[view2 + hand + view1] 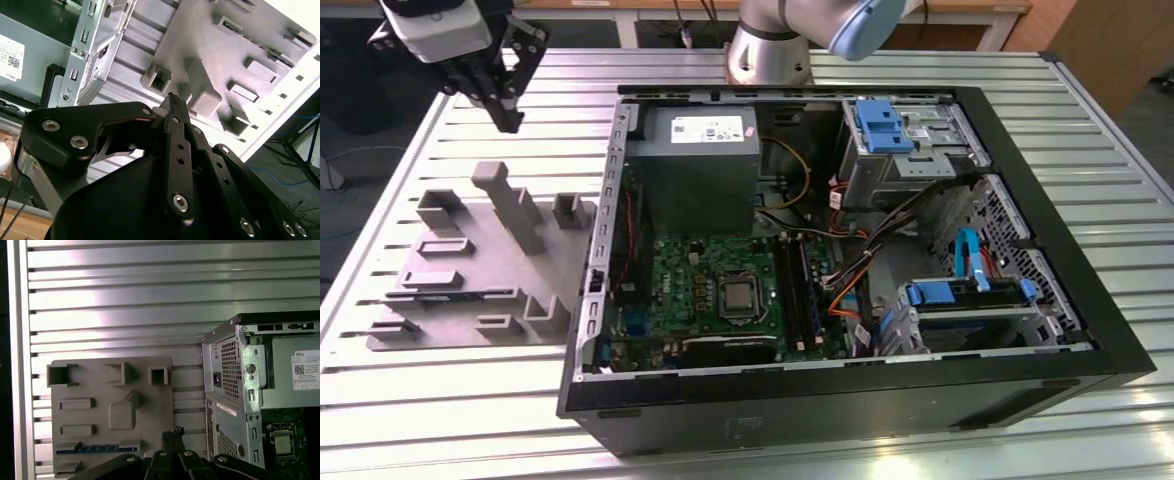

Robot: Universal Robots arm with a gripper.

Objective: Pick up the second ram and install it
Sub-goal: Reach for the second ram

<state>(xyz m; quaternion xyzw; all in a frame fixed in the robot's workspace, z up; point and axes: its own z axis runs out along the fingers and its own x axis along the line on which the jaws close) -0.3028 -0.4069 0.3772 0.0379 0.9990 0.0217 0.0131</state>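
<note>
Pincer: my pincer (507,118) hangs above the bench (454,420), well apart from the tray. Its fingertips are drawn together with nothing between them.
Second ram: the second ram (92,449) sits on edge in a long slot of the grey tray (150,405). I judge the slot holds it upright so its top edge is free to grip.
Computer case: the computer case (854,400) lies on its side, open, just beside the tray. The memory slots (798,280) therefore face upward for insertion.
Status: the ram is not yet lifted.
</note>
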